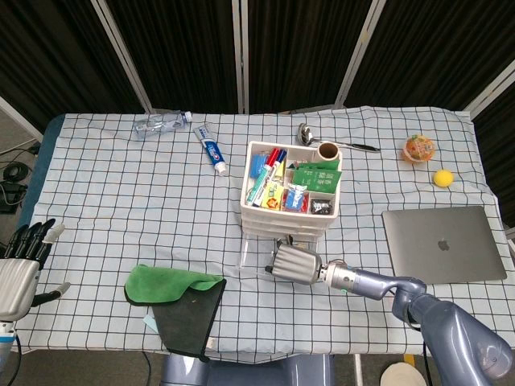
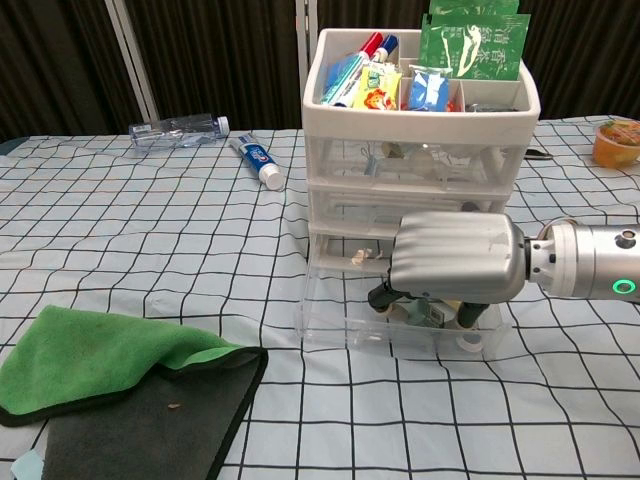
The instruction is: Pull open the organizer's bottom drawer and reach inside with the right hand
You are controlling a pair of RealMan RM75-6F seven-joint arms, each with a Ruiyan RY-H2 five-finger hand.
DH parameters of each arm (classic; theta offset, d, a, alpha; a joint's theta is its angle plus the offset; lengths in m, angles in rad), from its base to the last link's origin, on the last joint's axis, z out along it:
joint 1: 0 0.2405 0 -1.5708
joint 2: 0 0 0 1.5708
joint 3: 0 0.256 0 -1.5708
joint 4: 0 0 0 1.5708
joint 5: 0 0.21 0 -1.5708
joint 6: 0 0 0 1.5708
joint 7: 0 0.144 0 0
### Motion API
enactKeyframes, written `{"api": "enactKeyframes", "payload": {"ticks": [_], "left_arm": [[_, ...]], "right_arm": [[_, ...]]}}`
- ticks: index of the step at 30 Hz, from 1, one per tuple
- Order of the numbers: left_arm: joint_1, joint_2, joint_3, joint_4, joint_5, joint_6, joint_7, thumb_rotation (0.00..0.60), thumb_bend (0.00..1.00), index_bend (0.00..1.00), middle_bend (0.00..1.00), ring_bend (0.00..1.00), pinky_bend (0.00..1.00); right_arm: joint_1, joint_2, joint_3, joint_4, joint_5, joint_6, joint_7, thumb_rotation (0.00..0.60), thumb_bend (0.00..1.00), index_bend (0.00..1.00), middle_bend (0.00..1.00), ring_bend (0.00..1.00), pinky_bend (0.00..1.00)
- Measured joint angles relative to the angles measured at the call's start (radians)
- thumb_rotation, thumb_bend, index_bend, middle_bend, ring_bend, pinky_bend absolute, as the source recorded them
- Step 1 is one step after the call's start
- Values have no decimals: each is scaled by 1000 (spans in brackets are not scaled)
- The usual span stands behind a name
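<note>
The clear plastic bottom drawer (image 2: pixel 340 325) of the white three-tier organizer (image 2: pixel 420 150) stands pulled out toward you, and your right hand (image 2: pixel 455 270) sits over its open tray with the fingers (image 2: pixel 385 297) curled down inside, among a few small items there. Whether those fingers hold anything, you cannot tell from either view. In the head view the same right hand (image 1: pixel 294 264) lies just in front of the organizer (image 1: pixel 290 185), palm down over the drawer (image 1: pixel 256 253).

Behind your hand, the organizer's top tray carries markers, packets and green sachets (image 2: pixel 470 40). Off to your hand's left on the checked surface (image 1: pixel 121 209) lies a green-and-grey folded cloth (image 1: pixel 177 301), and farther back on that side a toothpaste tube (image 1: pixel 212 149) and a clear plastic bottle (image 1: pixel 161 123). To its right rests a closed grey laptop (image 1: pixel 442 244).

Your left hand (image 1: pixel 20 269) hangs well apart at the surface's far left edge, fingers spread, holding nothing.
</note>
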Motion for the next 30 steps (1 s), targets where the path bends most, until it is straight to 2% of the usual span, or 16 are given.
{"api": "enactKeyframes", "payload": {"ticks": [16, 30], "left_arm": [[8, 12, 5, 1, 20, 22, -29, 600, 0, 0, 0, 0, 0], [7, 20, 10, -2, 45, 29, -48, 600, 0, 0, 0, 0, 0]], "right_arm": [[21, 82, 34, -169, 9, -14, -105, 600, 0, 625, 1000, 971, 769], [20, 199, 90, -336, 42, -29, -236, 600, 0, 620, 1000, 969, 768]]}}
